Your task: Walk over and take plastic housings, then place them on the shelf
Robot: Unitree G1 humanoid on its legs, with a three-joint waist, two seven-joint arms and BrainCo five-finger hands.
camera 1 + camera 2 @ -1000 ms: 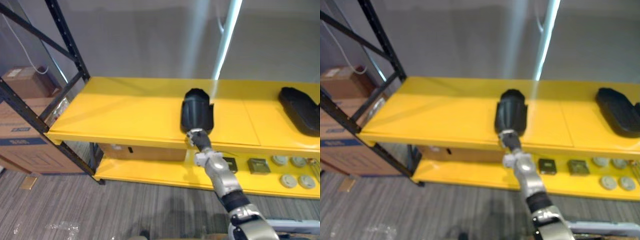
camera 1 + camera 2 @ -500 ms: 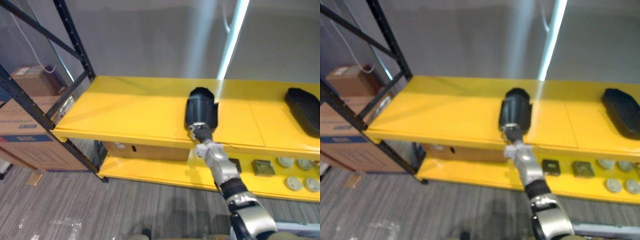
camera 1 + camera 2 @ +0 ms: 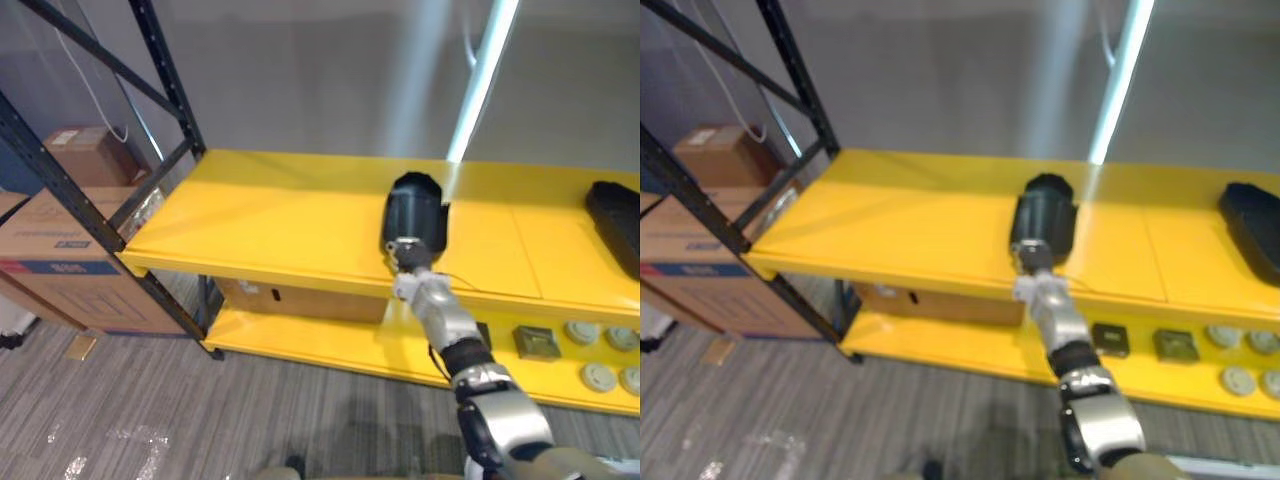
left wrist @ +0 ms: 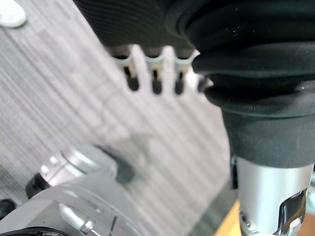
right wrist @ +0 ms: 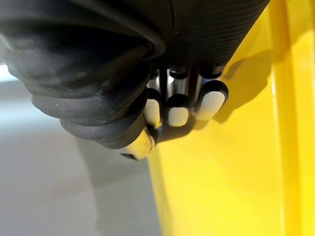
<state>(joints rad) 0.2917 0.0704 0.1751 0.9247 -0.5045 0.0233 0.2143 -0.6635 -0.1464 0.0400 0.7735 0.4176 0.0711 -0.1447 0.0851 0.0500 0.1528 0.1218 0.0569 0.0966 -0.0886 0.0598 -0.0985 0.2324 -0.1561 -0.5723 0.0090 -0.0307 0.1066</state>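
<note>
R hand (image 3: pixel 408 258) is stretched out to the shelf (image 3: pixel 270 225) w/ its fingers (image 5: pixel 178 115) curled tight at the near end of the housing (image 3: pixel 416 212). It looks like a pinch on that end's edge. Housing lies on the top deck, about mid-width, w/ its near end at the front lip and the body well onto the yellow. Can't tell if its full weight is down or the hand carries part of it.

Why so, prob.: gripping by the near end lets the arm feed the part in from the aisle w/o reaching over the deck. Reads as the set-down step, release not yet done.

Orientation: long axis runs front-to-back across the deck, approx. square to the front edge. The rounded closed end points at the back wall; the end in the hand points toward the robot.

2nd housing (image 3: pixel 615 218) lies on the same deck, well apart to the right, so spacing should be no issue.

L hand (image 4: pixel 155 73) hangs idle over the floor (image 4: pixel 59 98), fingers loose, nothing in it.
</note>
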